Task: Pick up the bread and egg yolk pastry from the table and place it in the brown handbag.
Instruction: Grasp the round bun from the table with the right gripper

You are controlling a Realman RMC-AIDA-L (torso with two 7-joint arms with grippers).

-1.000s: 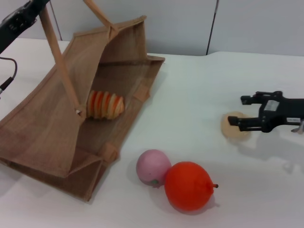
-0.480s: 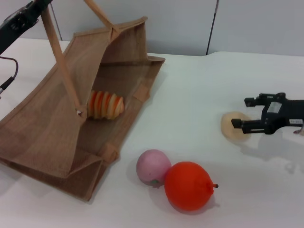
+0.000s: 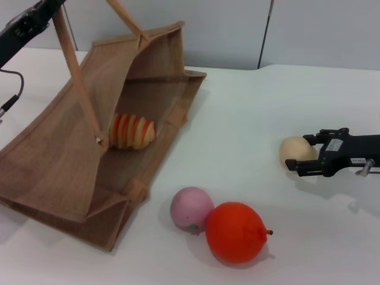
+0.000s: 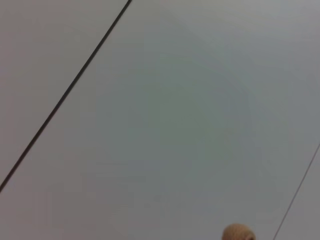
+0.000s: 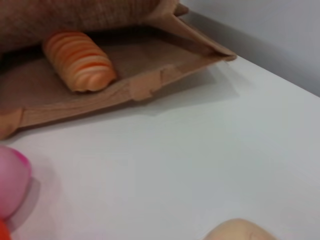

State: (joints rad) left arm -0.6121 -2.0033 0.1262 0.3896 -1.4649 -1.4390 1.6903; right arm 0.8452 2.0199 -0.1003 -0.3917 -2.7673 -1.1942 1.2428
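The brown handbag (image 3: 65,154) lies on the table's left with its mouth held open; its handle (image 3: 77,77) runs up to my left gripper (image 3: 32,21) at the top left edge. The striped bread (image 3: 132,131) lies inside the bag and also shows in the right wrist view (image 5: 80,60). The egg yolk pastry (image 3: 292,148) sits on the table at the right. My right gripper (image 3: 297,152) is open and low at the table, with one finger on each side of the pastry. The pastry's top shows in the right wrist view (image 5: 240,231).
A pink ball (image 3: 191,209) and an orange fruit (image 3: 236,231) touch each other on the white table (image 3: 237,119) in front, between the bag and the pastry. The pink ball also shows in the right wrist view (image 5: 10,180). A grey wall stands behind.
My right gripper has dropped toward the table, and its open fingers now flank the pastry. The bag, the bread and the left arm have not moved.
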